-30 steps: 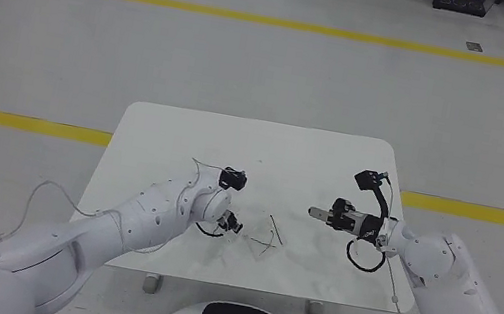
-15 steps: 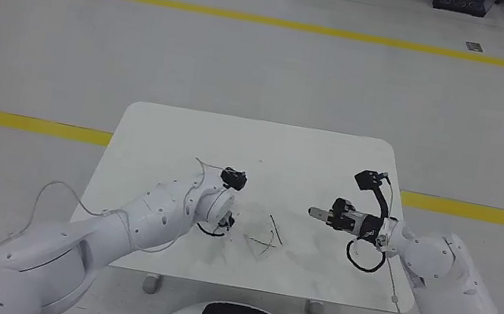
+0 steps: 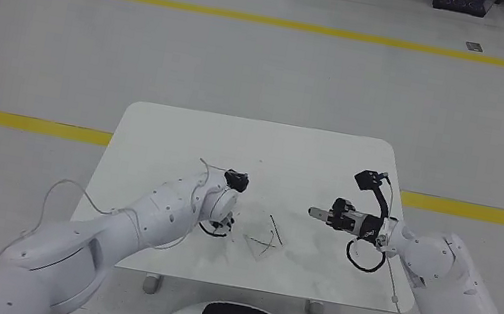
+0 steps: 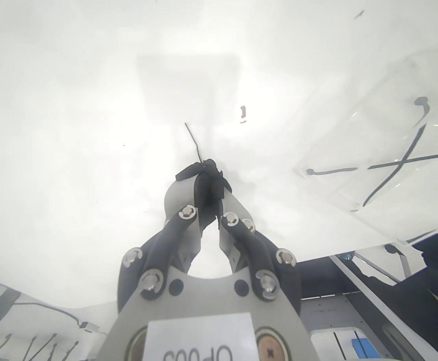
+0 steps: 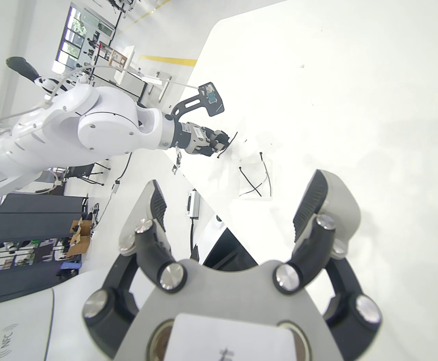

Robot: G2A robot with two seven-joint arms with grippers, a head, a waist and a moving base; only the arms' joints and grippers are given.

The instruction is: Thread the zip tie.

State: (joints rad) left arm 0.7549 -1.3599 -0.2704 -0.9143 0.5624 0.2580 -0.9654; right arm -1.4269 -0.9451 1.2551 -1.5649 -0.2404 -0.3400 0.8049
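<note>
My left gripper (image 4: 208,181) is shut on a black zip tie (image 4: 192,138), whose thin tail sticks out past the fingertips just above the white table (image 3: 185,135). From above, this left gripper (image 3: 225,221) sits left of the table's middle near the front. The right wrist view shows it (image 5: 220,142) with the zip tie (image 5: 228,143) across its tips. My right gripper (image 5: 239,191) is open with nothing between its fingers. It hovers right of centre (image 3: 315,212), pointing toward the left gripper.
A clear shallow tray (image 4: 383,191) holding loose black zip ties (image 5: 255,181) lies between the two grippers, near the front edge (image 3: 269,233). A small black scrap (image 4: 243,111) lies on the table beyond the left gripper.
My left arm has shifted slightly, its gripper dropping a little and closing on the zip tie. The right arm has not moved.
</note>
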